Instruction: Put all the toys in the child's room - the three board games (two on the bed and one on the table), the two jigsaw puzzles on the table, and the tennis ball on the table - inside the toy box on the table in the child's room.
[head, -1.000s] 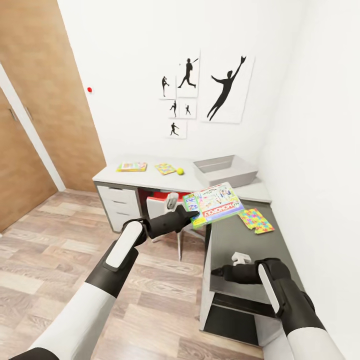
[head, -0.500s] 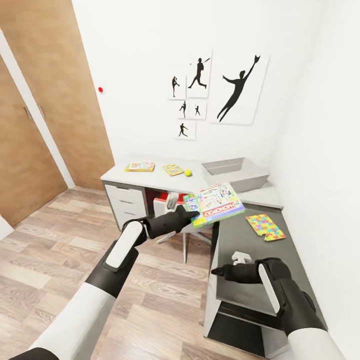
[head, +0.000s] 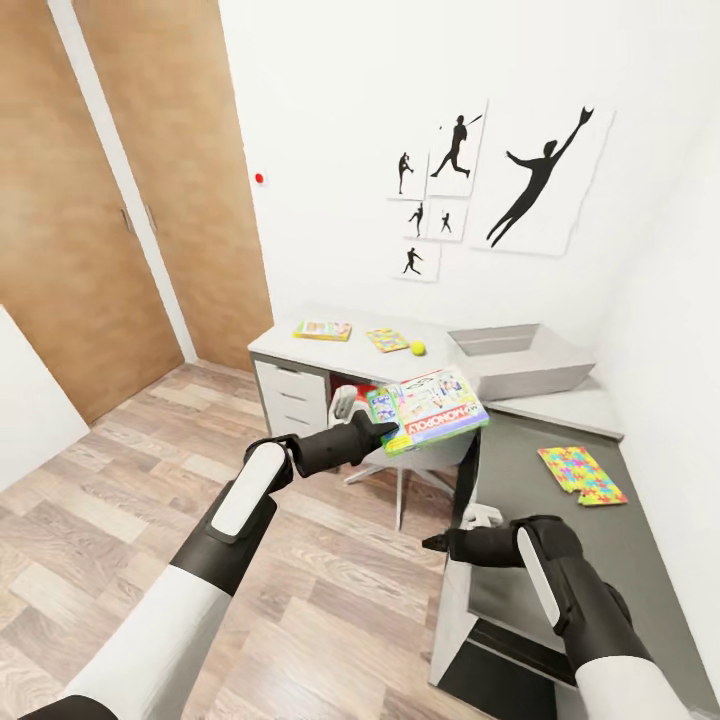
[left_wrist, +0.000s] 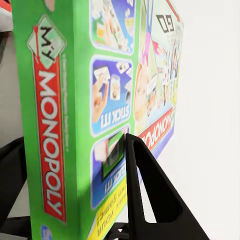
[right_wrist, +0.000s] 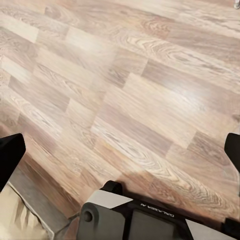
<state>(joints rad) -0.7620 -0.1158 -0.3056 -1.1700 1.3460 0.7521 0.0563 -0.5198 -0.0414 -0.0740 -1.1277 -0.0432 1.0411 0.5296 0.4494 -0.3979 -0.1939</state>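
My left gripper (head: 385, 432) is shut on the green Monopoly board game (head: 430, 408), held tilted in the air short of the table's corner. In the left wrist view the box (left_wrist: 100, 100) sits between black fingers (left_wrist: 147, 195). The grey toy box (head: 535, 378) stands on the pale table (head: 290, 350). Beside it lie the tennis ball (head: 418, 348), a jigsaw puzzle (head: 387, 339) and another board game (head: 322, 330). A second jigsaw puzzle (head: 582, 474) lies on the dark section. My right gripper (head: 432, 545) is open and empty over the floor (right_wrist: 120, 100). The bed is out of view.
Wooden doors (head: 120, 200) line the left wall. A white-and-red chair (head: 350, 402) is tucked under the desk beside white drawers (head: 290, 398). Silhouette posters (head: 530, 190) hang above. A small white piece is part of my right gripper.
The camera has turned left, so the desk, posters and door sit further right in the picture. Both arms hold their pose, the left still gripping the Monopoly box.
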